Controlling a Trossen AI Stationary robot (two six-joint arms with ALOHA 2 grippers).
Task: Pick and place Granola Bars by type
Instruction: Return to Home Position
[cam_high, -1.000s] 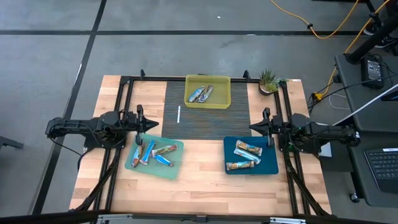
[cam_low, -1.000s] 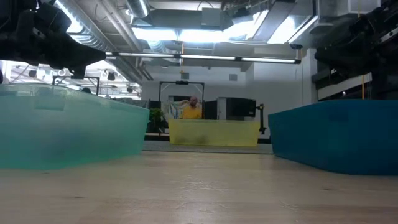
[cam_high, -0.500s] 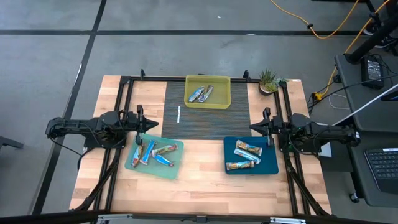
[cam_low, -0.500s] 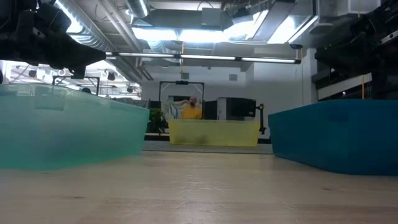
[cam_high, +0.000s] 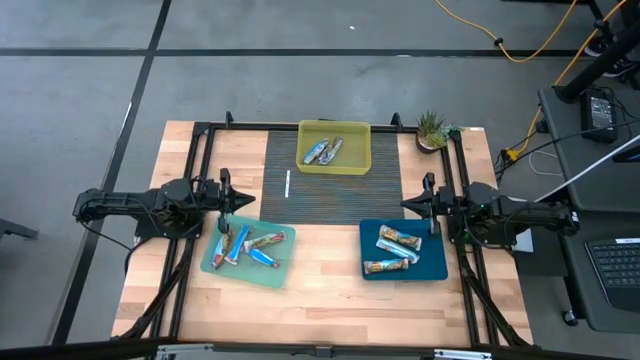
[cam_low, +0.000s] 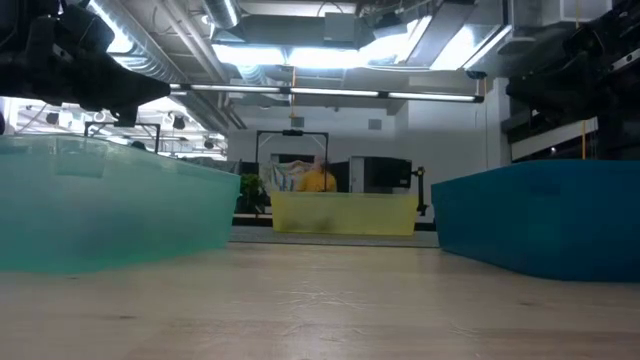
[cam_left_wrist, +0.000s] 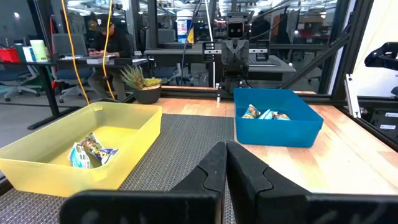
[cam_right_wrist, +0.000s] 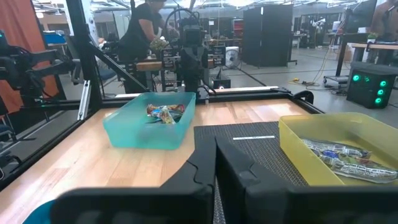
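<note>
The granola bars lie mixed in three trays. Several blue ones (cam_high: 245, 246) are in the pale teal tray (cam_high: 284, 268) on the left. Tan ones (cam_high: 396, 250) sit in the dark blue tray (cam_high: 436, 266) on the right, and silvery ones (cam_high: 323, 151) in the yellow tray (cam_high: 359, 165) at the far middle. My left gripper (cam_high: 228, 197) is shut and hovers just beyond the teal tray's far edge. My right gripper (cam_high: 428, 205) is shut above the far edge of the blue tray. Both wrist views show the fingers closed and holding nothing (cam_left_wrist: 225, 157) (cam_right_wrist: 216, 157).
A thin white stick (cam_high: 287, 184) lies on the dark ribbed mat (cam_high: 330, 195) between the arms. A small potted plant (cam_high: 432, 128) stands at the far right corner. Black frame rails (cam_high: 196, 160) run along both table sides. A person moves in the room behind (cam_low: 318, 178).
</note>
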